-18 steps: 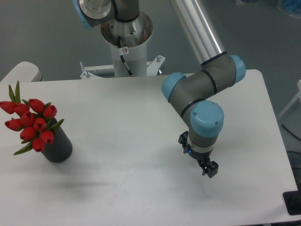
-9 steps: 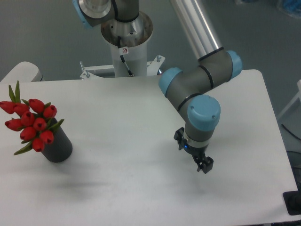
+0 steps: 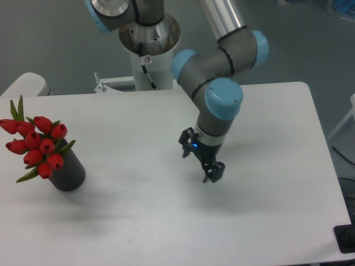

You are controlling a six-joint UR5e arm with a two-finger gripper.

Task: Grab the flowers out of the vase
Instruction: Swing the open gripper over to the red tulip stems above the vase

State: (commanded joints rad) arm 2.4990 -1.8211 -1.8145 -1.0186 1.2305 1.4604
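Observation:
The flowers (image 3: 37,145), a bunch of red tulip buds with green leaves, stand in the vase (image 3: 69,170), a short dark grey cylinder at the table's left side. The bunch leans left, out over the vase rim. My gripper (image 3: 213,172) hangs over the middle of the table, well to the right of the vase and apart from it. It points down toward the tabletop, and its two short black fingers are fully open with nothing between them.
The white table (image 3: 138,221) reaches well back behind the vase on the left. The arm's base column (image 3: 148,52) stands at the back centre. A black fitting (image 3: 345,239) sits at the front right corner.
The arm has swung left and a little back, carrying the gripper from the right part of the table toward the middle. Flowers and vase have not moved.

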